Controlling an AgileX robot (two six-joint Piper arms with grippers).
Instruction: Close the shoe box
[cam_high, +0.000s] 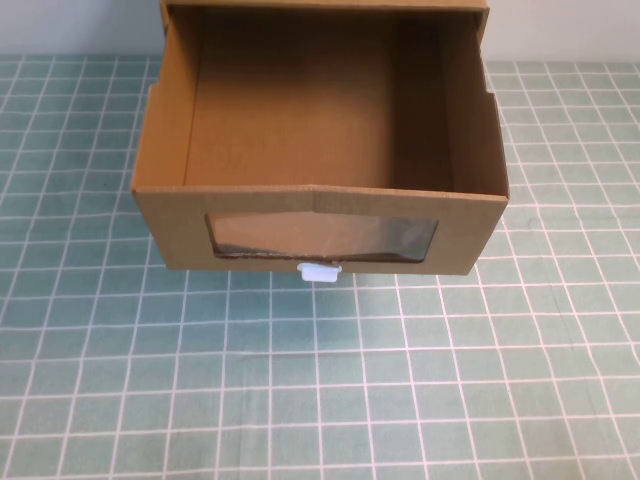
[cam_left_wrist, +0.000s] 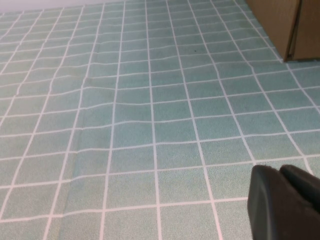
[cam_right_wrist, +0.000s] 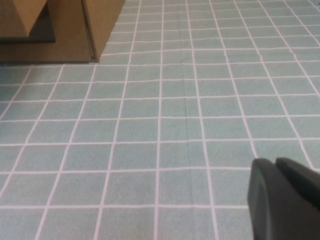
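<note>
With the shoe box (cam_high: 320, 150) pulled open at the mat's (cam_high: 320, 400) far edge, both the left gripper (cam_left_wrist: 285, 200) and right gripper (cam_right_wrist: 285, 197) hover low, empty, fingers together, so next must push its white tab (cam_high: 319, 271) front inward.

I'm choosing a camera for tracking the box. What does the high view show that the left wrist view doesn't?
Only the high view shows the whole shoe box: open empty drawer, front window, white pull tab; neither gripper is there. Only the left wrist view shows the left gripper, low over the mat. The right gripper appears only in its own view. Both show the green checked mat and cardboard.
</note>
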